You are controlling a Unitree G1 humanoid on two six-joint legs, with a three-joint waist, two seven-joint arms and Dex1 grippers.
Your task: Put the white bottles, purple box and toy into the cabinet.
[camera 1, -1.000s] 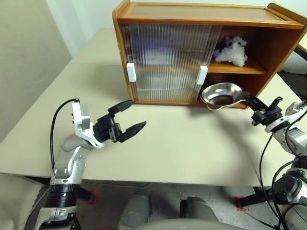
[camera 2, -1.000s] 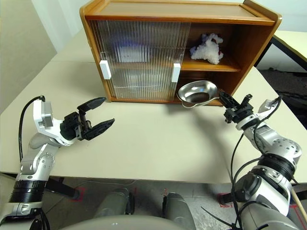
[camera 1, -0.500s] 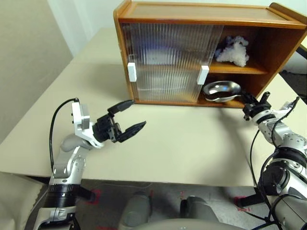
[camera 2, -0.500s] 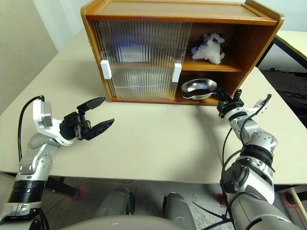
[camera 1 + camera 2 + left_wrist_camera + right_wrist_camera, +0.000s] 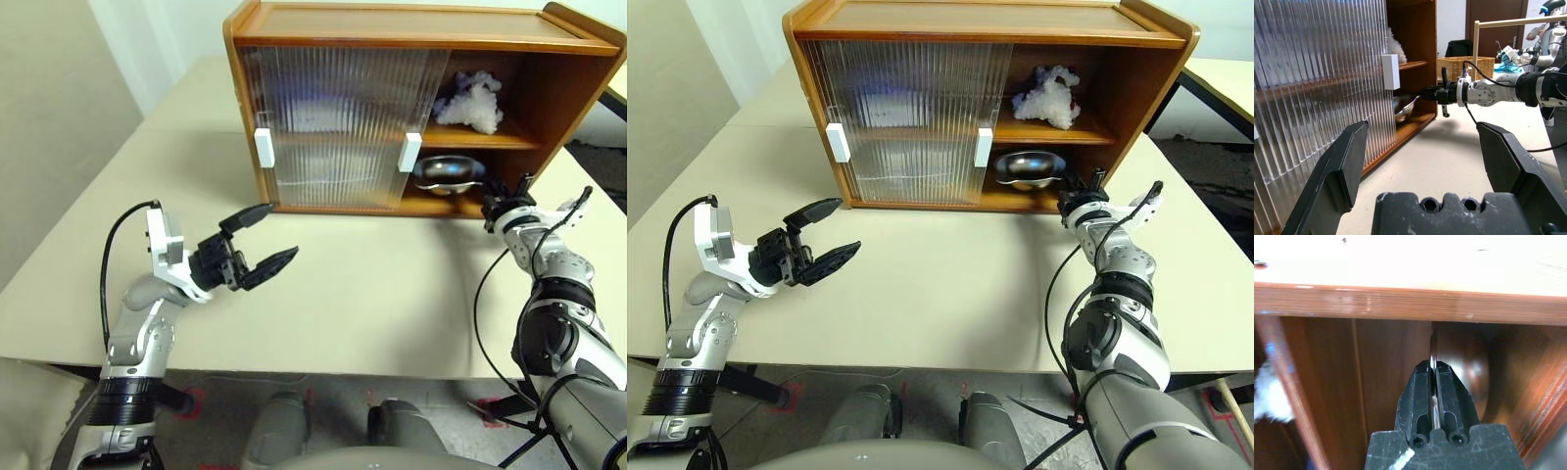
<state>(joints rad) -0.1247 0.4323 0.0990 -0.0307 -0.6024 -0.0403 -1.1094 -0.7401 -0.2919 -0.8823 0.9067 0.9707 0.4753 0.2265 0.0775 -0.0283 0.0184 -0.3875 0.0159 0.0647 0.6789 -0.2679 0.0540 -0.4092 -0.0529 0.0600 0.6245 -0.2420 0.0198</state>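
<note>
One big orange-brown wooden cabinet (image 5: 411, 24) sits at the far side of the pale beige table (image 5: 372, 304), w/ its two ribbed see-through sliding doors (image 5: 338, 122) pushed over to the robot's left so the right end is open. Each door has a white handle, one near the left edge (image 5: 263, 149) and one by the opening (image 5: 409, 152).

Up on the inner shelf (image 5: 480, 137) in the open part is the fluffy white plush toy (image 5: 470, 103), sitting at about the middle of the gap. Can't make out its scarf or cap from here tbh. Behind the ribbed doors there's a blurry white-and-blue shape, too vague to call.

Down on the cabinet's bottom compartment, right below the toy, is a shiny metal bowl (image 5: 449, 172). It's inside the opening, just past the right-hand door handle. The right gripper (image 5: 498, 204) is at the front edge of that lower compartment, pointing in roughly level, and its black fingers are pinched tight on the bowl's thin rim. In the right wrist view you can see the metal edge (image 5: 1433, 377) sandwiched between the two pads, w/ the brown wood of the cabinet interior all around.

The left gripper (image 5: 266, 238) is well apart from all that, hanging above the table in front of the closed doors, fingers spread wide w/ nothing between them. In the left wrist view the ribbed door is close on one side and the right arm is reaching into the cabinet further back.
</note>
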